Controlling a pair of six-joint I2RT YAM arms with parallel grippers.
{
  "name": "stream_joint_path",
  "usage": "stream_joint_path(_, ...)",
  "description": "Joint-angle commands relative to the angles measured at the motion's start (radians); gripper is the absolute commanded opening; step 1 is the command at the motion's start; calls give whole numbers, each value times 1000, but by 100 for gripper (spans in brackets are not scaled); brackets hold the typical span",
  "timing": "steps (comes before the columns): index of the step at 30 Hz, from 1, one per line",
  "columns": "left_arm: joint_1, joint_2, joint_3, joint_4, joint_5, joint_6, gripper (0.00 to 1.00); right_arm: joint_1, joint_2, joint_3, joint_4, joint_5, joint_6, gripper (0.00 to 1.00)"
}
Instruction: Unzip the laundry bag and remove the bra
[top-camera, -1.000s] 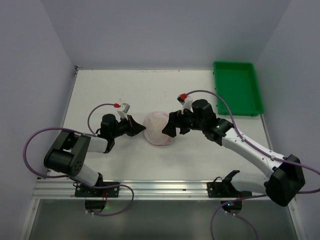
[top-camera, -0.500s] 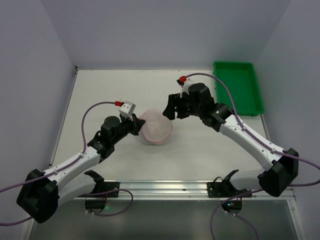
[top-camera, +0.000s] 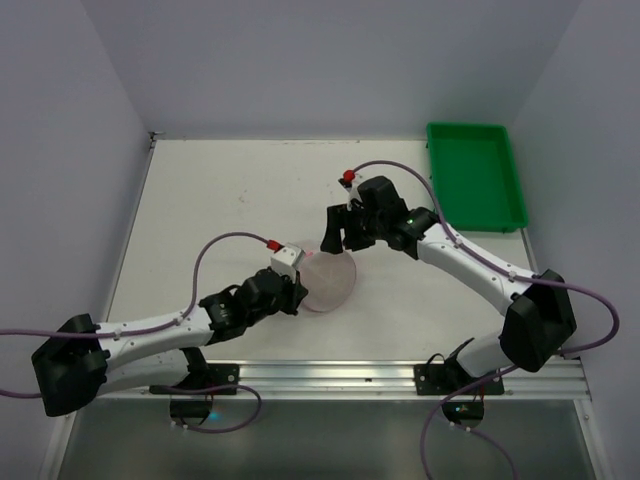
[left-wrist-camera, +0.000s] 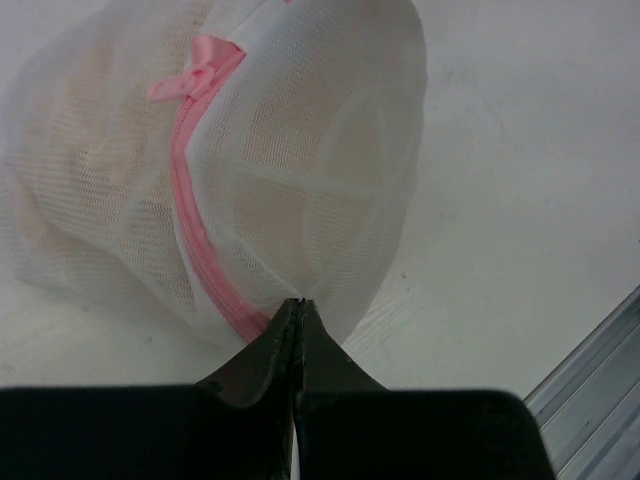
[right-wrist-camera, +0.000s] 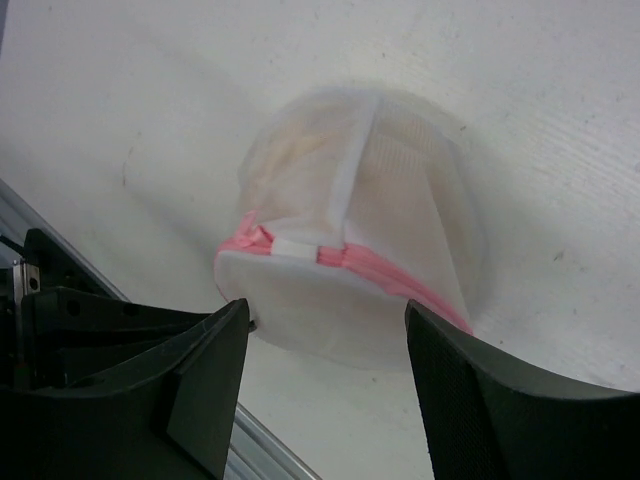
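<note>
The laundry bag (top-camera: 329, 281) is a small drum of white mesh with a pink zip (left-wrist-camera: 193, 236) and lies on the table. My left gripper (top-camera: 299, 293) is shut, its tips (left-wrist-camera: 297, 302) pinching the mesh at the bag's near-left edge beside the zip. The bag (left-wrist-camera: 300, 150) fills the upper left of the left wrist view. My right gripper (top-camera: 336, 233) is open and empty just beyond the bag, apart from it. In the right wrist view the bag (right-wrist-camera: 370, 250) lies ahead of its spread fingers (right-wrist-camera: 500, 400). The bra shows only as a faint tan tint (left-wrist-camera: 95, 180) through the mesh.
A green tray (top-camera: 476, 176) stands at the table's far right. The aluminium rail (top-camera: 330, 375) runs along the table's near edge, close to the bag. Grey walls stand on the left, the back and the right.
My left arm has stretched out to the right and pulled the bag nearer the front edge. My right gripper has moved off the bag's right side to a spot beyond it.
</note>
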Motion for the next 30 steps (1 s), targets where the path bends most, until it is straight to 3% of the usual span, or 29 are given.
stream_joint_path(1, -74, 21, -2, -51, -147, -101, 0, 15, -3, -30, 70, -53, 30, 65)
stream_joint_path(8, -108, 86, 42, -67, -167, -84, 0, 76, 68, 71, 26, 56, -19, 56)
stream_joint_path(17, -111, -18, -3, -77, -197, -109, 3, 113, 102, 69, 18, 151, -80, 54)
stream_joint_path(18, -111, -41, -6, -82, -199, -113, 7, 115, 80, 59, 21, 156, -77, 55)
stream_joint_path(19, -110, -55, -8, -103, -200, -128, 23, 115, 66, 37, 25, 171, -76, 56)
stream_joint_path(21, -111, -102, 2, -146, -206, -150, 42, 113, 36, 14, 27, 182, -71, 60)
stream_joint_path(22, -111, -123, 5, -174, -211, -180, 71, 107, 2, -13, 38, 183, -73, 61)
stream_joint_path(23, -110, -142, 8, -185, -228, -194, 81, 104, -13, -29, 44, 177, -77, 63)
stream_joint_path(25, -110, -202, 14, -212, -248, -234, 95, 82, -53, -73, 70, 139, -77, 66)
stream_joint_path(30, -94, -259, 74, -248, -323, -203, 97, 59, -104, -144, 101, 120, -73, 68)
